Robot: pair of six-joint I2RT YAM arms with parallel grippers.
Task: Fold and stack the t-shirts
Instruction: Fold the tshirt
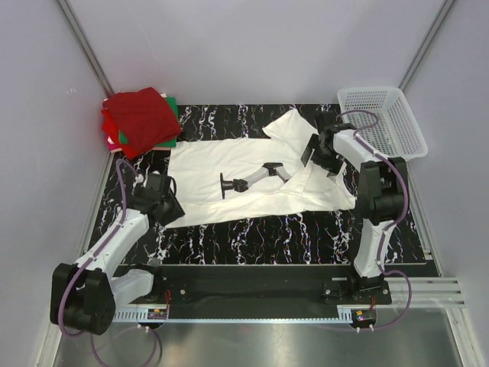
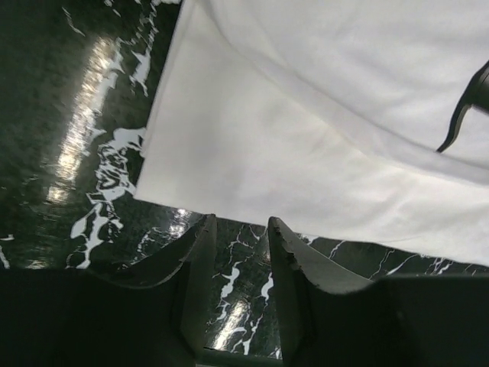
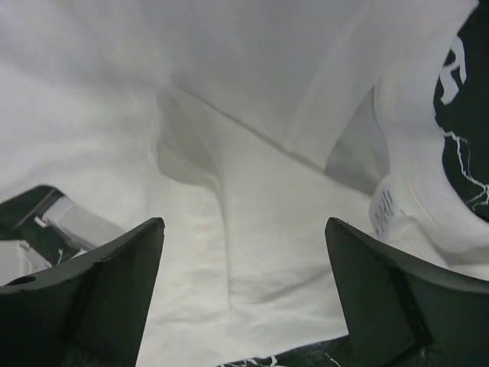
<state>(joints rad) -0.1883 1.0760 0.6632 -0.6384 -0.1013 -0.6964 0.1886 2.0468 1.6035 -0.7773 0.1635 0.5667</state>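
Your left gripper point(image 2: 238, 224): narrow gap, nothing in it, low over the table point(image 2: 46, 115) beside the white tee's point(image 1: 221, 164) corner. Your right gripper point(image 3: 244, 229): spread wide above that tee's neck end. Folded stack point(image 1: 141, 121) sits far left.

The left arm point(image 1: 114, 241) reaches forward and low. The left claw point(image 2: 238, 224) points down, its fingers drawn near together with a narrow gap, gripping nothing. The right arm point(image 1: 380, 195) bends high at the elbow. The right claw point(image 3: 243, 229) is spread wide and empty.
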